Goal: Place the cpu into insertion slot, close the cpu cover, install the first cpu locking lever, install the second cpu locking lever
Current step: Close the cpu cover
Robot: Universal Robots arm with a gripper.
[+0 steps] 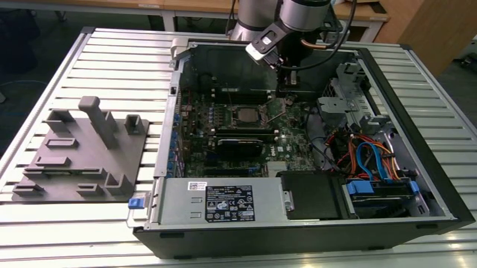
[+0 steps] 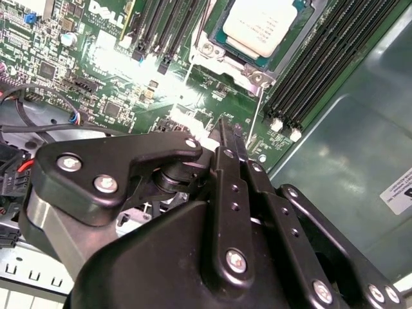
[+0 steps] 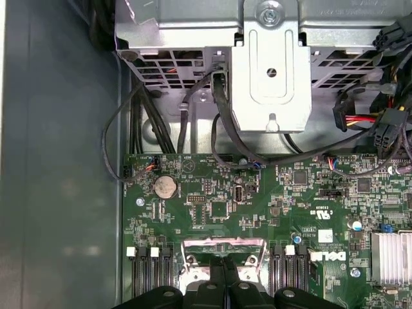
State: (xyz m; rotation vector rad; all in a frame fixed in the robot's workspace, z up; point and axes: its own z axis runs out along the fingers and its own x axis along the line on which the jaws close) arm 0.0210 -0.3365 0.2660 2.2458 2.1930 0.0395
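Two steps look done: silver-grey square cpu (image 2: 262, 24) sits under thin silver cover (image 2: 226, 56); levers (image 2: 255, 112) left. Black gripper (image 2: 226, 132) pinched shut, empty.

In the first wrist view the gripper (image 3: 225, 267) is cut off by the picture's edge just behind its tips. It covers most of the insertion slot (image 3: 223, 248) directly beneath it, leaving a strip of silver rim ahead of the tips. In the second wrist view its black linkage hides the board under and behind it. The cpu (image 2: 262, 24), ahead of the tips, runs off the edge with the cpu cover (image 2: 233, 64) framing it. Whether the tips touch the thin locking lever (image 2: 255, 116) beside them cannot be told. In the exterior view the arm (image 1: 298, 14) is cropped above the wrist, and the gripper's tips are lost against the dark case (image 1: 223, 67).
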